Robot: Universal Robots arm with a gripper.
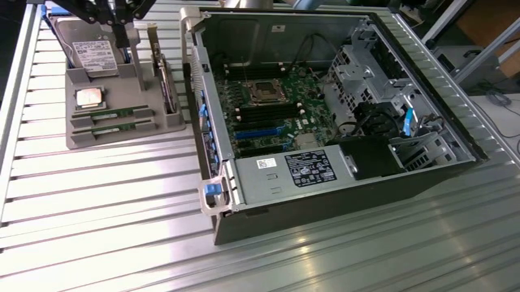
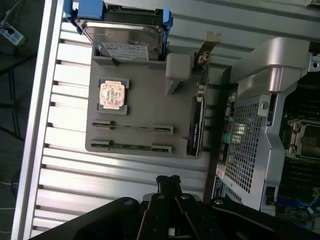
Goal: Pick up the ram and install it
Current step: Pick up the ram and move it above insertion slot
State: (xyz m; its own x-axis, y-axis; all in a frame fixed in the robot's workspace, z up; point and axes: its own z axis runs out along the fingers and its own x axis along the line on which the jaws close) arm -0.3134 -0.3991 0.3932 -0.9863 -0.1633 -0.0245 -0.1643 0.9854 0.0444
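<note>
A slatted table (image 1: 97, 201) carries an open case (image 1: 341, 204) that fills the centre and right of the exterior view. A grey holder (image 1: 122, 91) sits at upper left, just beside the case. The gripper (image 2: 168, 180) hangs over the holder, its jaws closed on nothing. The ram (image 1: 109, 114), one of two like sticks, lies in the holder's front slots, below the silver chip (image 1: 89, 97).

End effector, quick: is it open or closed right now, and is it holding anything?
End effector: closed, fingertips together, holding nothing.
</note>
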